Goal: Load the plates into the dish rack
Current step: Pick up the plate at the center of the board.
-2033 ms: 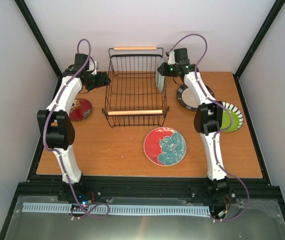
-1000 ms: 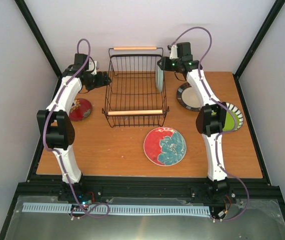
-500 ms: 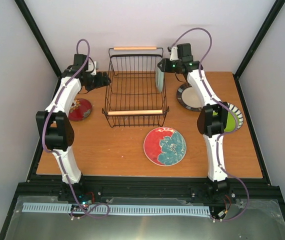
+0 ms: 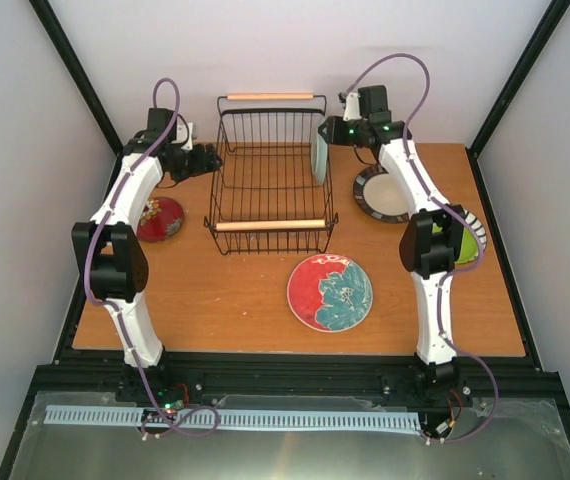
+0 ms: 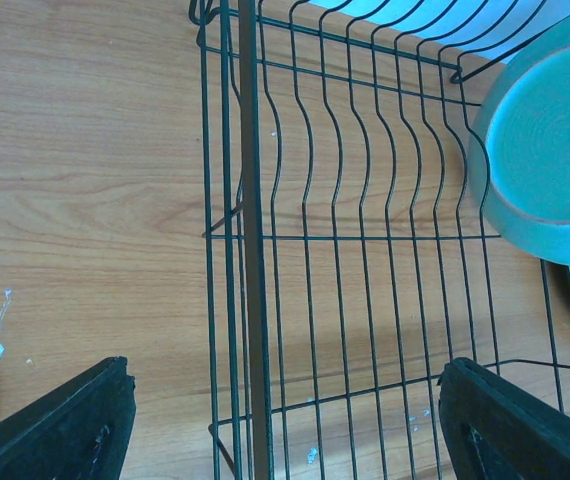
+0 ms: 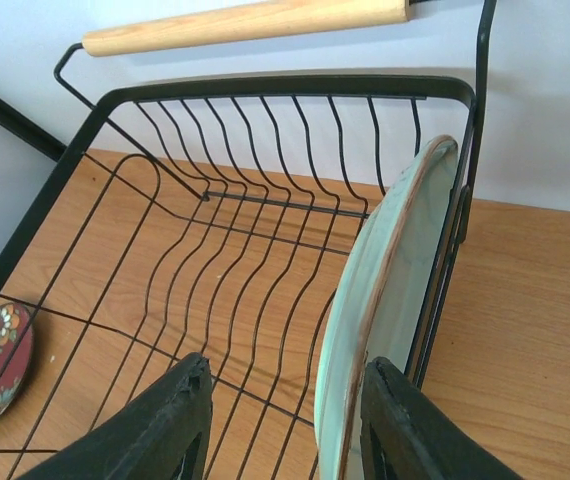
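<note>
**Mint green plate [image 6: 385, 300] could tip over**

The plate stands on its edge inside the dish rack [image 6: 265, 88], against the right wall. I think it may fall flat if the right claw [image 6: 287, 368] bumps it while lifting away; that claw is half open around the plate's rim, not squeezing it; the left claw [image 5: 287, 370] is wide open over the rack's left wall, holding nothing.

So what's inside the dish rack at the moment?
Only the mint green plate, standing on edge against the right wall of the dish rack; the other wire slots show bare. Where its lower edge sits in the wires cannot be seen.
</note>
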